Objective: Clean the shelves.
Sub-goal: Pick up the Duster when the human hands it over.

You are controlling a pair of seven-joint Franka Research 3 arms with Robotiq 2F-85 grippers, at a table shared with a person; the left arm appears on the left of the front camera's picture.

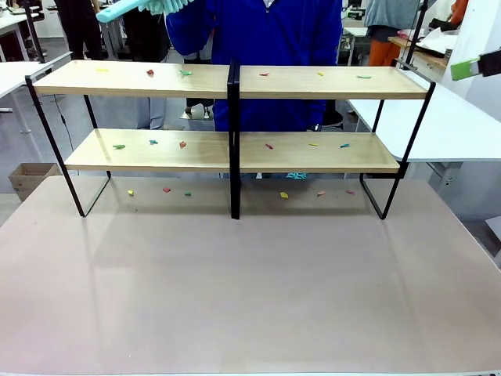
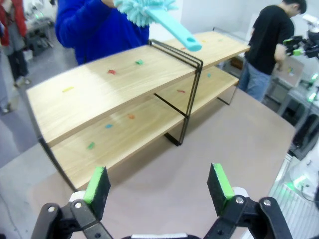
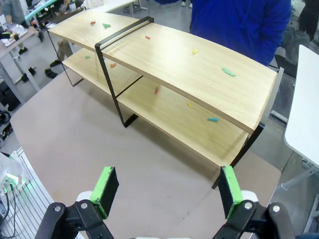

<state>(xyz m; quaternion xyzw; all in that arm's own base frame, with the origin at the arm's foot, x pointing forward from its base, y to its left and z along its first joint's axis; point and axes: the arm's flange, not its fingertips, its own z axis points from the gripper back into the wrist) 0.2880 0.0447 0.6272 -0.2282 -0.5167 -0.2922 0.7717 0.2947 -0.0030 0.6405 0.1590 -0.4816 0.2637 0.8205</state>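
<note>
The shelves [image 1: 313, 84] stand across the far half of the table, two light-wood boards in a black frame with a centre post. Small coloured scraps [image 1: 185, 72] lie on both boards and on the table beneath. Behind them a person in a blue top [image 1: 266, 31] holds a teal duster [image 1: 129, 9] above the upper board's left end. In the left wrist view my left gripper [image 2: 158, 186] hangs open above the table, in front of the shelves [image 2: 99, 94], with the duster [image 2: 154, 12] beyond. My right gripper [image 3: 168, 191] is open too, out past the shelves' [image 3: 174, 64] right end.
The brown table top [image 1: 250, 290] lies bare in front of the shelves. White tables [image 1: 462, 125] stand at the right and far left. A cardboard box [image 1: 31, 178] sits on the floor at the left. A person in black [image 2: 269, 45] stands farther off.
</note>
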